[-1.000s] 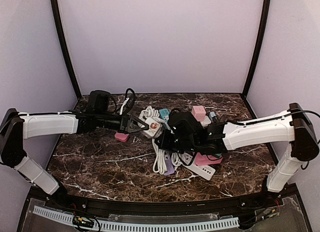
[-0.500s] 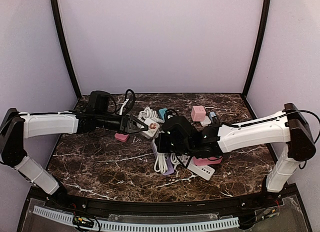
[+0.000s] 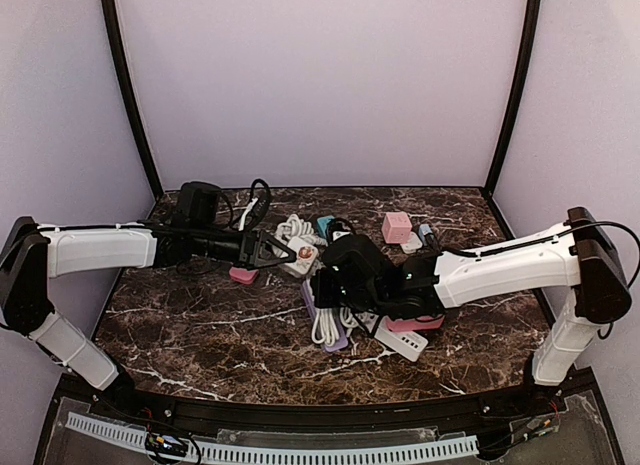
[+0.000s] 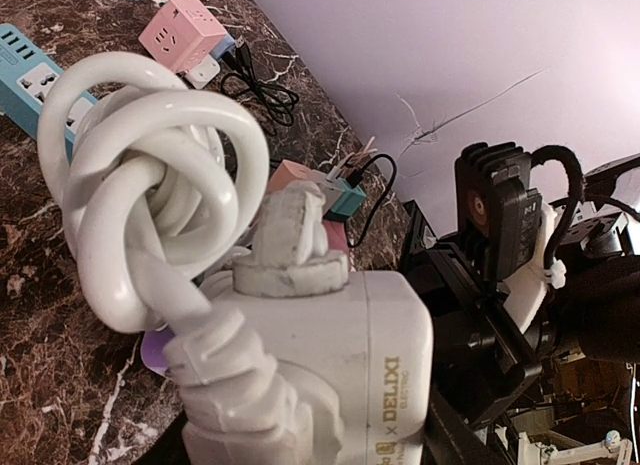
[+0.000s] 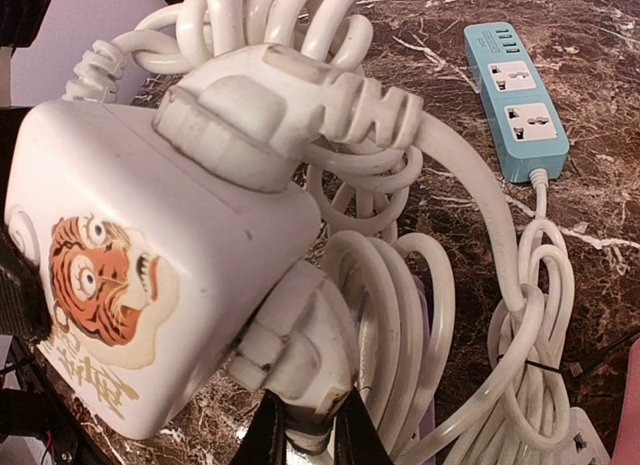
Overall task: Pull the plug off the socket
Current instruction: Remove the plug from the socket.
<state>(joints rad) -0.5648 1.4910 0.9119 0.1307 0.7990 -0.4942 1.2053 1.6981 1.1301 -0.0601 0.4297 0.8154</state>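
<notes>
A white cube socket (image 3: 303,255) with a tiger sticker (image 5: 105,285) is held above the table. My left gripper (image 3: 281,251) is shut on it from the left; in the left wrist view the cube (image 4: 350,355) fills the lower middle of the frame. A white plug (image 5: 262,107) sits in its upper face. A second white plug (image 5: 305,350) sits in its lower face, still seated. My right gripper (image 5: 308,427) is shut on this second plug from below. The white cord (image 5: 400,315) coils away from it.
A teal power strip (image 5: 515,100) lies beyond the coil. A pink cube (image 3: 397,226), a pink adapter (image 3: 243,275), a white strip (image 3: 405,341) and a pink strip (image 3: 415,323) lie around. A black adapter with cable (image 3: 200,200) sits at the back right.
My right arm has turned its gripper a little, almost on the spot. The left arm and the cube have barely moved.
</notes>
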